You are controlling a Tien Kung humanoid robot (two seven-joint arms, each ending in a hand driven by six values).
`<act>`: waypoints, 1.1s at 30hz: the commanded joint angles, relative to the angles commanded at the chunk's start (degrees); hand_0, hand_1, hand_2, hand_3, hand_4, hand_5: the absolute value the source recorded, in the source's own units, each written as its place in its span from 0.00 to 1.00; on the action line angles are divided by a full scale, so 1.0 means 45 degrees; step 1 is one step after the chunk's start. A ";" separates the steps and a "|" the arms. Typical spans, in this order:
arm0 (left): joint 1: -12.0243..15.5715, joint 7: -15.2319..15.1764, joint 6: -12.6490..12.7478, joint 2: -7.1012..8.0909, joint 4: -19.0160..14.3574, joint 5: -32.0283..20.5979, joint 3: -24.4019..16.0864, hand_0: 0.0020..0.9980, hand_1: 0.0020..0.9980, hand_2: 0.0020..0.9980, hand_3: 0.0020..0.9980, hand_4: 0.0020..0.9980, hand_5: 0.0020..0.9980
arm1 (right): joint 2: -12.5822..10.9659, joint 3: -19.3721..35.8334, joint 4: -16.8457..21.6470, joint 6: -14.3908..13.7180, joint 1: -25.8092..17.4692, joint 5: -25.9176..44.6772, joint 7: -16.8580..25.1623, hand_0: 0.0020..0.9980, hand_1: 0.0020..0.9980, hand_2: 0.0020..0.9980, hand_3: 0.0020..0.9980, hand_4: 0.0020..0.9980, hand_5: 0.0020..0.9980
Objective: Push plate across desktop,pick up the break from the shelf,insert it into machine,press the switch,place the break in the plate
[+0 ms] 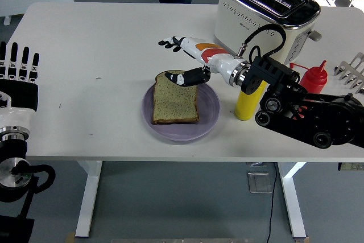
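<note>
Bread [175, 98] flat on the purple plate [209, 119], crust end toward the toaster [265, 11], slice's top end sticking out over the far rim. Right hand [183, 61] just above the plate's far edge, fingers [168, 42] spread toward the table's middle, thumb tip over the slice's top corner; whether touching it or just clear, impossible to say. No grip on the bread: open, holding nothing. Left hand [18, 64] parked well to the left of the plate at the table's edge, fingers straight and empty.

Judged from the layout, last step all but complete: plate near the front edge and in reach, bread on it, toaster slots empty behind and to the right of the plate. Lever position on the toaster's side too small to read, so no telling from here about the switch. Nothing visibly left to do beyond drawing the right arm clear of the plate.

Yellow bottle [248, 102] upright just right of the plate, partly behind the right forearm; red bottle [313, 77] farther right again; rack [352, 69] at the frame's right edge, far from the plate. Main risk in pulling away: thumb dragging the slice's corner, or the forearm nudging the yellow bottle.
</note>
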 joint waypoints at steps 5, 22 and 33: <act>0.0020 -0.0001 0.0000 0.0002 0.0003 0.0004 0.0019 0.87 0.88 0.88 0.78 0.53 1.00 | -0.0182 0.0240 0.0569 -0.0163 -0.0080 -0.0306 -0.0080 0.87 0.82 0.87 0.88 0.70 0.27; 0.0041 -0.0006 0.0010 0.0034 -0.0004 0.0014 0.0058 0.87 0.88 0.88 0.78 0.53 1.00 | -0.2122 0.5170 0.4452 -0.1011 -0.0888 -0.0667 -0.0409 0.85 0.77 0.80 0.79 0.62 0.28; 0.0036 -0.0004 0.0013 0.0038 -0.0034 0.0018 0.0001 0.87 0.88 0.88 0.78 0.53 1.00 | -0.3205 0.9889 0.5395 -0.1315 -0.3575 0.3800 0.0631 0.81 0.74 0.77 0.76 0.58 0.31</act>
